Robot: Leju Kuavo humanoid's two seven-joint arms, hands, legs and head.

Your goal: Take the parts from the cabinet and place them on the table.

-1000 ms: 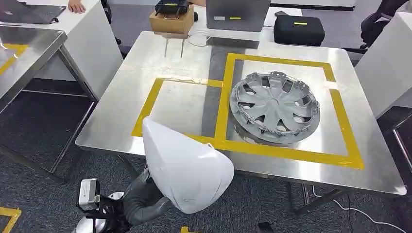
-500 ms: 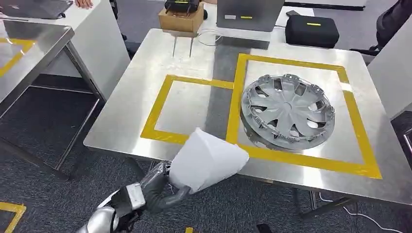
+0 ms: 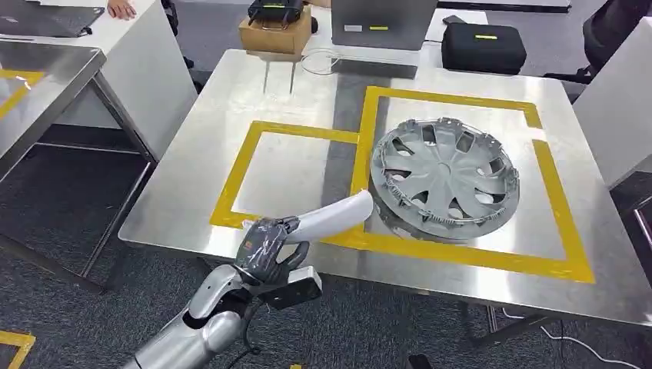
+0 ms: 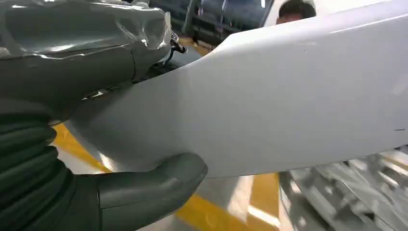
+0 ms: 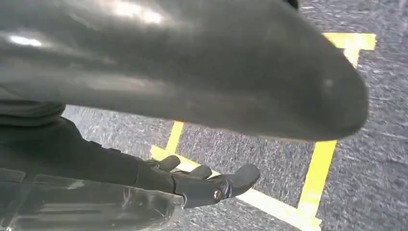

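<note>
Gripping white part (image 3: 332, 215), left hand (image 3: 267, 244)

The white part (image 4: 288, 96) runs off the left wrist picture's edge. It hides most of the left hand's (image 3: 265, 246) fingers (image 4: 154, 180)

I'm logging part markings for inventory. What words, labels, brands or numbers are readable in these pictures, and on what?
None can be read.
Yellow labels on the black case and the grey box: too small.
White part held by the left hand: no marking shows.
Hubcap: no legible brand.
</note>
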